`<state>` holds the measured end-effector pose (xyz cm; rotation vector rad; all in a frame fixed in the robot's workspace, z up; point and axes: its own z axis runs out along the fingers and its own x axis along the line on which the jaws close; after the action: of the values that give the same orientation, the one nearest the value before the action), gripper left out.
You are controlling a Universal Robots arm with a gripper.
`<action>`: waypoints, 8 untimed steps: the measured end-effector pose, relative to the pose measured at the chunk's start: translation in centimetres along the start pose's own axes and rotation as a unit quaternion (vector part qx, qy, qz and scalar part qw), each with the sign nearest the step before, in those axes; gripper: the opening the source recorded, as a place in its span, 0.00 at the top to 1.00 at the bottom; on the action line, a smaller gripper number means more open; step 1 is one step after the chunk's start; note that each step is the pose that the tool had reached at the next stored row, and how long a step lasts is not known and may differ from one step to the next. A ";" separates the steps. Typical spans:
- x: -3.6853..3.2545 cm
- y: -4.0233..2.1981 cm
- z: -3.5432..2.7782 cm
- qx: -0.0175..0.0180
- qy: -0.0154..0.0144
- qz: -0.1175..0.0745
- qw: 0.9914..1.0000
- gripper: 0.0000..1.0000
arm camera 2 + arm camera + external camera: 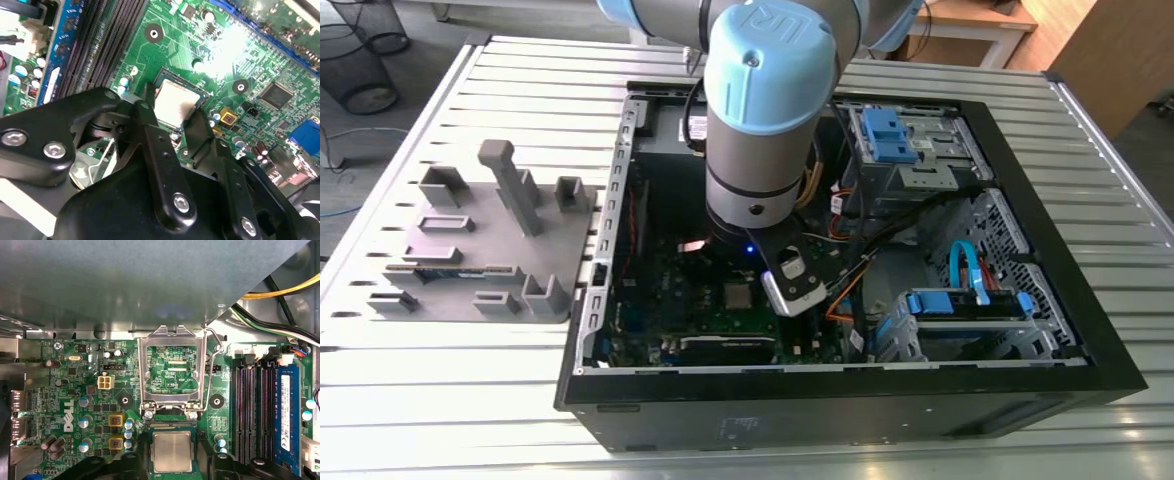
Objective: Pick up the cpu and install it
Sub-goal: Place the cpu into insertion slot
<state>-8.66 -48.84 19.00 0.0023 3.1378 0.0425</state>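
A slatted metal worktop (454,400) carries an open black computer case (854,425), with a grey parts fixture (480,240) at the case's nine o'clock in the exterior view, and the arm (761,120) reaches down into the case over the green motherboard (90,390). On the board the silver hinged socket frame (172,335) is swung open, and just beside its hinge the cpu (171,451) lies flat in the socket, dull metal top up. The black jaws stand apart, low over the cpu, with one of the fingers (150,135) on either side of it and neither clamped on it.
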 end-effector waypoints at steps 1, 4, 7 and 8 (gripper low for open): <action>0.00 0.00 0.00 0.000 0.000 0.000 1.000 0.54; 0.01 0.00 -0.01 0.000 0.000 0.000 1.000 0.54; 0.01 0.00 -0.03 0.000 0.000 0.000 1.000 0.54; 0.01 0.00 -0.04 0.000 0.000 0.000 1.000 0.55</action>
<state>-8.67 -48.84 19.04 0.0026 3.1382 0.0423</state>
